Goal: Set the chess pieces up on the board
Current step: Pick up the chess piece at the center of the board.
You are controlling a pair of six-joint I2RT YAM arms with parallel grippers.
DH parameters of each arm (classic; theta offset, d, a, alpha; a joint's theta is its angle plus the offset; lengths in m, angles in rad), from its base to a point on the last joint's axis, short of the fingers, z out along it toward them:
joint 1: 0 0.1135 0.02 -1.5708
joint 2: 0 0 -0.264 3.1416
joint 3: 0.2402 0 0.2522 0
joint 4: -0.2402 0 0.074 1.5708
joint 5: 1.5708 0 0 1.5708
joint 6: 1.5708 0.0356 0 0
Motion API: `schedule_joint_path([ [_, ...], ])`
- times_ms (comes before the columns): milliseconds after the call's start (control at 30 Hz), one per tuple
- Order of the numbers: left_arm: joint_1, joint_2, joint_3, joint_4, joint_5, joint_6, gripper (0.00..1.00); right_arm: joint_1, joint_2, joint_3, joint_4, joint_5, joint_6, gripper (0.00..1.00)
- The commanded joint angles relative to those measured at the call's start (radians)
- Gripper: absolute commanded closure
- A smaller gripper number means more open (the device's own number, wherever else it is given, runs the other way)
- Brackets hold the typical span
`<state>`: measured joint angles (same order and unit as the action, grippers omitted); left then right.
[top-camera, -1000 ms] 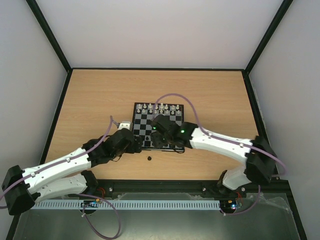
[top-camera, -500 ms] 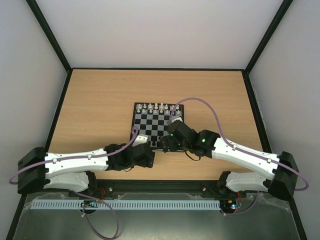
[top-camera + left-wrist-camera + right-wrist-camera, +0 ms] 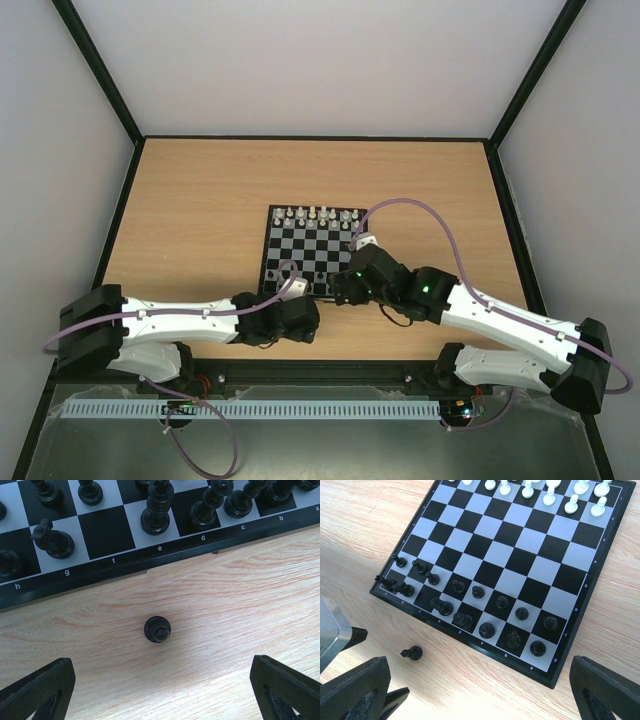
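Found the left gripper (image 3: pixel 160 685) spread wide and empty, poised over a small round-based black chess piece (image 3: pixel 157 629). Piece apparently upright, alone on the pale wooden tabletop (image 3: pixel 240 610), just beside the near border of the small black-and-grey checkered board (image 3: pixel 125 572). Found the right gripper (image 3: pixel 480 690) likewise agape, holding nothing, above the board's near edge. Noted the other black pieces (image 3: pixel 487 629) in the two near rows. Judged the step: fetching the last stray. Next: lower, straddle, close gently, carry to the vacant dark square (image 3: pixel 105 530) by letter f.
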<state>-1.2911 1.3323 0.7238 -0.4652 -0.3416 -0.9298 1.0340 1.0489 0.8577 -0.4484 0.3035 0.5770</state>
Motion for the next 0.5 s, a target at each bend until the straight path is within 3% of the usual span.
schedule_joint_path([
  [0, -0.001, 0.006, 0.016, 0.010, -0.020, -0.017, 0.01, -0.003, -0.002, -0.022, -0.030, 0.018, 0.014, 0.01],
  [167, 0.031, -0.002, -0.011, 0.030, -0.008, 0.000, 0.05, -0.003, 0.013, -0.021, -0.025, 0.017, 0.011, 0.01],
  [467, 0.065, 0.000, -0.026, 0.043, 0.020, 0.030, 0.25, -0.003, 0.034, -0.029, -0.007, 0.014, 0.009, 0.01],
])
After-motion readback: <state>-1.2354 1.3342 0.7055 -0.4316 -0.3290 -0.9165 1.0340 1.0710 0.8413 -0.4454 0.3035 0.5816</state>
